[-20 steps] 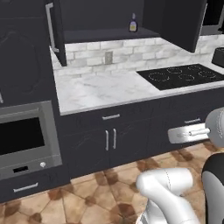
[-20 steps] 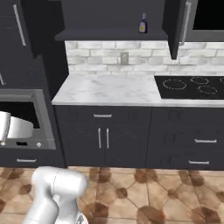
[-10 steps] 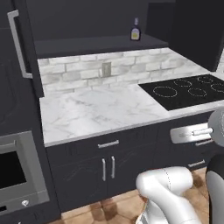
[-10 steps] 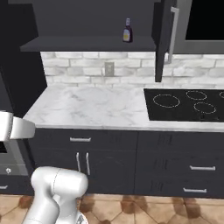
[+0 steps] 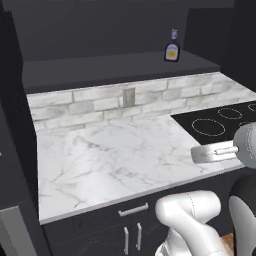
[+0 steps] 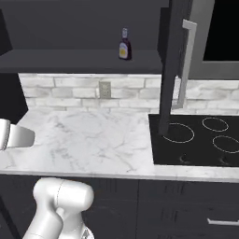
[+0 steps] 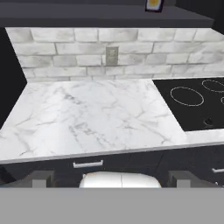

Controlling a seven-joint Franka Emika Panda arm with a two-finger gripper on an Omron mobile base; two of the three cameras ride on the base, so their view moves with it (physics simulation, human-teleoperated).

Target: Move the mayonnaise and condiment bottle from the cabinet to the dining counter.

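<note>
Pincer point(image 7: 112, 178): tips spread wide at the bottom of the hand view, nothing between them, high in front of the marble tabletop point(image 7: 94, 116).

Change over the last second: whole scene has grown and slid in both base views, so the base has driven up to the tabletop; things themselves have not moved. Judged: approach done, reach comes next.

Bottle point(image 6: 124, 45) stands upright on the cabinet point(image 5: 120, 67) shelf, at about the pincer's height. No mayonnaise seen.

Around: cooktop point(image 6: 200, 140); wall outlet point(image 5: 129, 97). The open door point(image 6: 175, 65), just beside the bottle, may crowd the reach.
</note>
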